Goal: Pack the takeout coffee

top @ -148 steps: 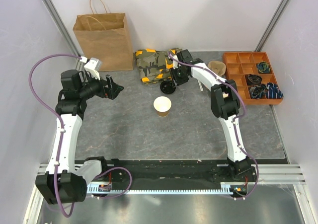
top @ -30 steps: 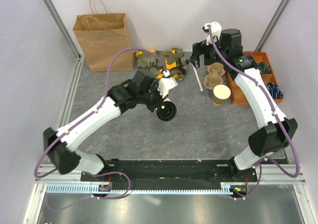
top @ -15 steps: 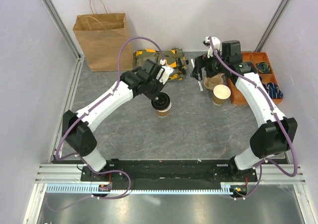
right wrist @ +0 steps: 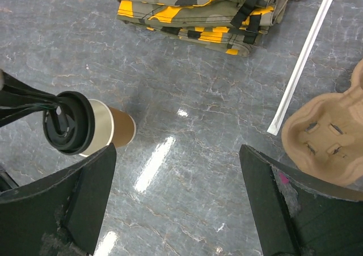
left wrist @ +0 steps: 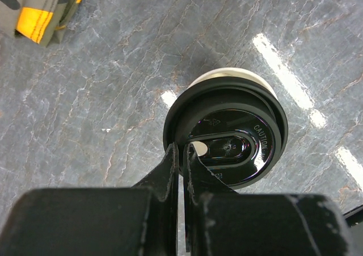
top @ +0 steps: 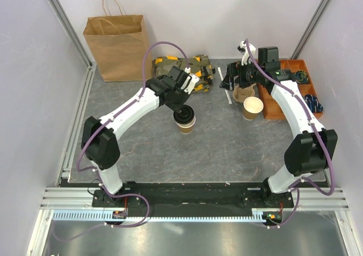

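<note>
The takeout coffee stands upright near the middle of the grey table, well apart from the paper bag at the far left corner. Its black lid is held just above the mouth of the brown cup. A sliver of pale cup rim shows past the lid's far edge, and the lid is not yet pressed home.

The left tool reaches in from the left, its fingers pressed almost together and pinching the near rim of the lid.

The right tool hangs above the table on the right with its fingers spread wide and nothing between them. Below it lies bare table, with the moulded-pulp carrier tray just to one side.

A lidless brown cup stands upright just beside that tray, next to the orange compartment box at the right edge. A white wrapped straw lies flat between the carrier tray and a folded camouflage cloth, which sits at the back of the table behind the coffee.
</note>
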